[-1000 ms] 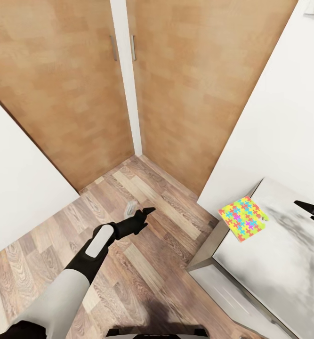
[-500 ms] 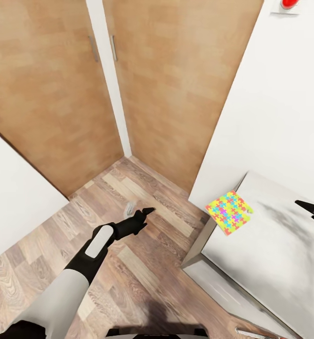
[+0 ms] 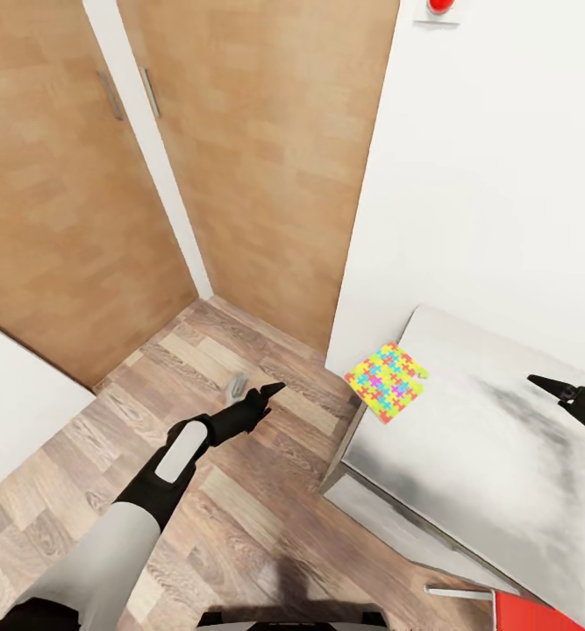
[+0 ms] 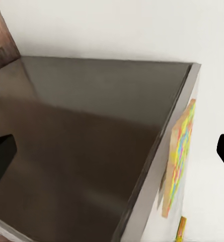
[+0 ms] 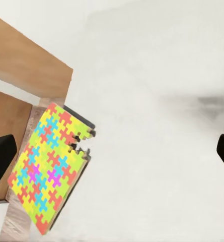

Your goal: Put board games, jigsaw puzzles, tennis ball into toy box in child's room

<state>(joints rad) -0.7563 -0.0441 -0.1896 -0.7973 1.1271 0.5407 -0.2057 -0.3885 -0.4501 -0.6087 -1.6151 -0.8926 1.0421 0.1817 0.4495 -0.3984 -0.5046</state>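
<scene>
One jigsaw puzzle (image 3: 385, 381), a flat sheet of yellow, green, blue and red pieces, lies midway along the left side of the table (image 3: 467, 464) and hangs a little over its edge. My right gripper (image 3: 562, 392) hovers open above the tabletop, well to the right of the puzzle. In the right wrist view the puzzle (image 5: 49, 171) lies ahead of the open right gripper (image 5: 112, 156). My left gripper (image 3: 259, 403) is open over the wood floor, left of the table. The left wrist view faces the table's dark side panel (image 4: 81, 141), with the puzzle (image 4: 179, 151) edge-on at the rim.
Tall wooden doors (image 3: 266, 149) with slim handles fill the corner behind the floor strip. A white wall (image 3: 502, 175) runs behind the table, with a red object (image 3: 438, 7) high on it. Something red (image 3: 538, 613) sits at the lower right by a metal bar (image 3: 457, 592).
The whole view has swung to the right, so the doors, table and puzzle sit further left in the picture. Both arms hold the same pose and both grippers stay open.
</scene>
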